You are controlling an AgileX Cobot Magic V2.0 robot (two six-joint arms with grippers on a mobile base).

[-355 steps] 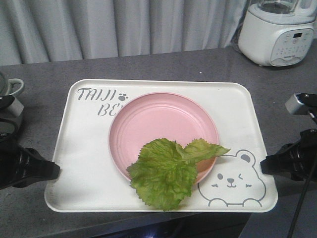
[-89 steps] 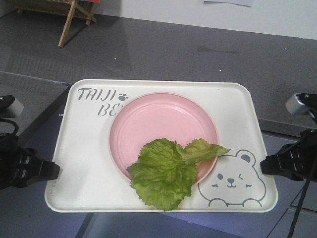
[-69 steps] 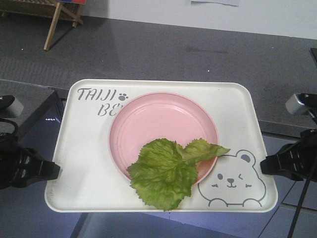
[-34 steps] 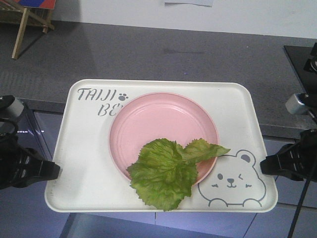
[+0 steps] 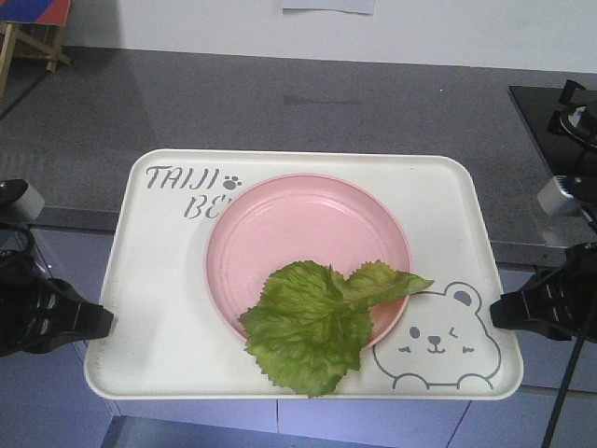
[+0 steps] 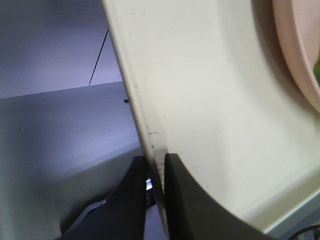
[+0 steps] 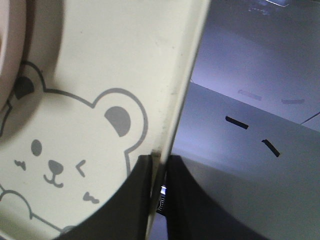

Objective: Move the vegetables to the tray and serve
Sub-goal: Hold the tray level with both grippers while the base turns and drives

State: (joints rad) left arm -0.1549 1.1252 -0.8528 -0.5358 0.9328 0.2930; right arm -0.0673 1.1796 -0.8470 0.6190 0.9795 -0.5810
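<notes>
Lettuce leaf (image 5: 312,331) is lying over the pink plate's (image 5: 298,233) near rim on the tray (image 5: 159,280), whose left and right edges the left gripper (image 6: 156,167) and right gripper (image 7: 159,167) are clamping.

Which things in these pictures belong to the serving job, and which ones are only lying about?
Job: lettuce leaf, pink plate under it, tray, left tool and right tool clamped on the tray's edges.
Lying about: grey counter, black hob.

The left gripper (image 5: 103,322) and right gripper (image 5: 498,313) are matte black, with a thin black cable (image 5: 565,387)
</notes>
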